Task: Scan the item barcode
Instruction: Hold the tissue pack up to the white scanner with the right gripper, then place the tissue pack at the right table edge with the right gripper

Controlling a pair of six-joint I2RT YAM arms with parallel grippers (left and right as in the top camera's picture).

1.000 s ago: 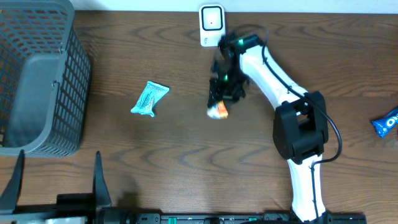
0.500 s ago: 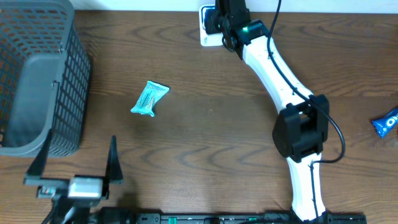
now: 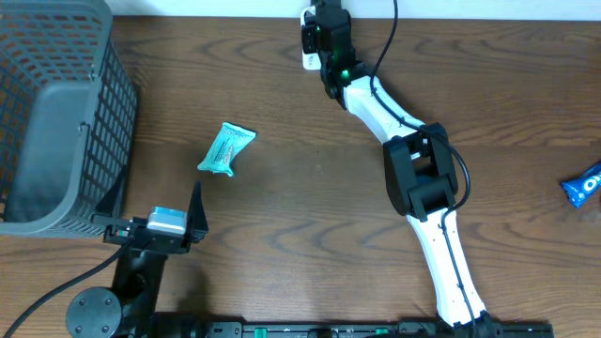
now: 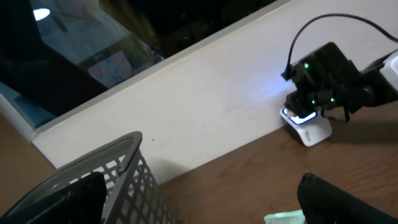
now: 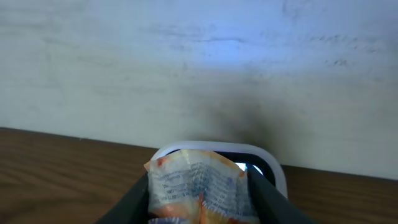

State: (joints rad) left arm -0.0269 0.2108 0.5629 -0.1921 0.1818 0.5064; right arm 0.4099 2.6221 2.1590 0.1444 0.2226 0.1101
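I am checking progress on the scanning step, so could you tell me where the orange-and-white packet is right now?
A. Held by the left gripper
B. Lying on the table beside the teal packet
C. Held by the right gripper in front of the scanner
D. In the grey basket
C: the right wrist view shows the packet clamped in the right gripper, with the white scanner just behind it.

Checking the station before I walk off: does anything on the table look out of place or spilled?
Nothing spilled or damaged. Only the blue packet lies alone at the far right, partly cut off by the frame.
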